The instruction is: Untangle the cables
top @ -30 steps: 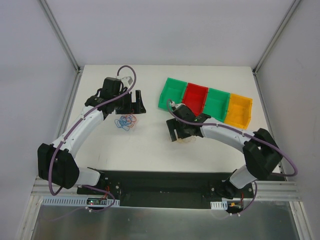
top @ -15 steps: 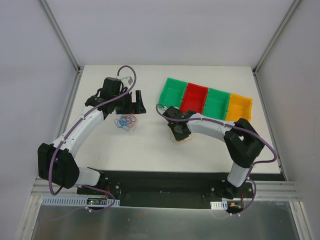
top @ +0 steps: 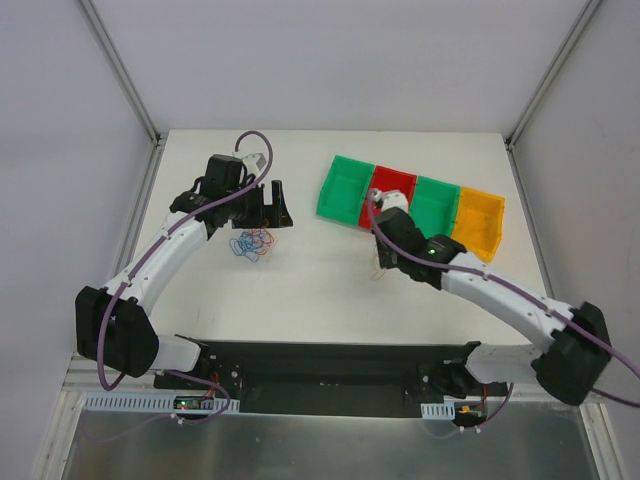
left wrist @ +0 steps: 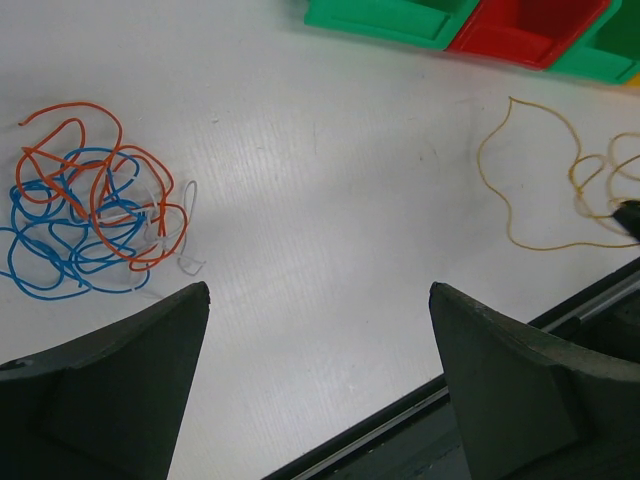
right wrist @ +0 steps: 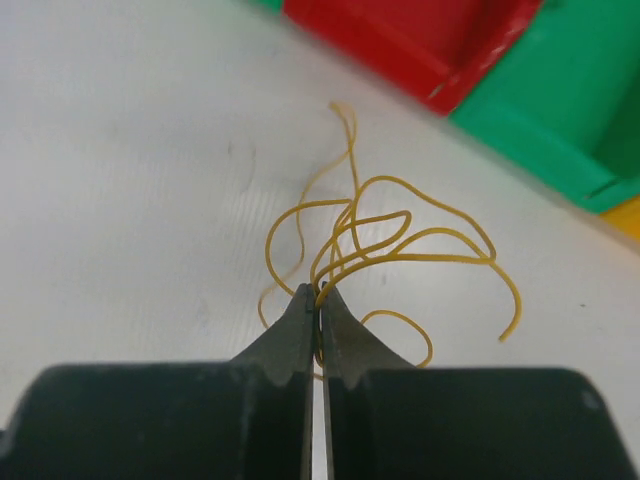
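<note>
Readable text: none in any of the three views.
Labels, brands, numbers, signs: none can be made out.
Small boards at the arm bases [top: 192, 403]: too small to tell whether they carry any print.

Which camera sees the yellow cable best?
Right wrist view: the yellow cable is close up, pinched in the shut right pincer. Left wrist view shows it small at the right edge. Top view shows only a faint bit.
</note>
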`<state>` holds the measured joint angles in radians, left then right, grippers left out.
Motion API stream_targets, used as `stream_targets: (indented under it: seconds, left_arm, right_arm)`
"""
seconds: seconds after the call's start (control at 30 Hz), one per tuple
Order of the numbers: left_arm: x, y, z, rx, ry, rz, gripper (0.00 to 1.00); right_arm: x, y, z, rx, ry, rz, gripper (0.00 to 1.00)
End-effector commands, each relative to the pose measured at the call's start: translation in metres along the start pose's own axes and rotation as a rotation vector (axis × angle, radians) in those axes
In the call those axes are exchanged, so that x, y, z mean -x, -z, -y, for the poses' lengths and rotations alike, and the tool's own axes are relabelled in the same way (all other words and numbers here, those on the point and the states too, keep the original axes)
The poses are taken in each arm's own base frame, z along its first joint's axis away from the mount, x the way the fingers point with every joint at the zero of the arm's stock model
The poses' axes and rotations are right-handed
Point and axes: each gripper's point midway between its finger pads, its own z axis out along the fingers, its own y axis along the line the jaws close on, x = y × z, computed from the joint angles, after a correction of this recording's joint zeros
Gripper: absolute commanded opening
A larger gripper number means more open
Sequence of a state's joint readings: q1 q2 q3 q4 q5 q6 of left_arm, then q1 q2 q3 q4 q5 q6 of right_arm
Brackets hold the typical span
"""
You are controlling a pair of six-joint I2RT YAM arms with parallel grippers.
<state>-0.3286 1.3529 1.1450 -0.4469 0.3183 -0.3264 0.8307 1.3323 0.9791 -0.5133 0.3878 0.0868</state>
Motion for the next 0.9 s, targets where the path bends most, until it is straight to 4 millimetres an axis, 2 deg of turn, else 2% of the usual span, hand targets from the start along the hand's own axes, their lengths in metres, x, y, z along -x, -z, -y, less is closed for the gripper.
stream_targets:
  seconds: [0.0, 0.23, 0.3, 0.47, 0.67, 0.73, 0.87]
  left_arm:
    - [-0.001, 0.001, 0.01, -0.047, -0.018, 0.006, 0.91]
    - [-0.001, 0.002, 0.013, -0.061, -0.021, 0.009, 0.91]
    - [-0.002, 0.002, 0.013, -0.063, -0.02, 0.006, 0.91]
    - [-0.002, 0.0, 0.012, -0.057, -0.02, 0.004, 0.91]
    - [-0.008, -0.009, 0.011, -0.067, -0.005, -0.034, 0.91]
    - [-0.009, -0.013, 0.011, -0.074, 0.002, -0.051, 0.91]
    - [-0.011, -0.018, 0.012, -0.089, 0.015, -0.071, 0.9]
  right_arm:
    - [0.055, 0.033, 0.061, -0.131, -0.236, 0.269, 0.01]
    - [0.095, 0.056, 0.16, -0.295, -0.631, 0.419, 0.01]
    - [0.106, 0.067, 0.185, -0.381, -0.688, 0.476, 0.01]
    - [0.115, 0.084, 0.243, -0.629, -0.755, 0.547, 0.01]
    - [0.113, 0.083, 0.278, -0.694, -0.74, 0.638, 0.01]
    - [0.107, 0.074, 0.286, -0.714, -0.684, 0.614, 0.01]
    - [0.091, 0.044, 0.293, -0.739, -0.54, 0.496, 0.01]
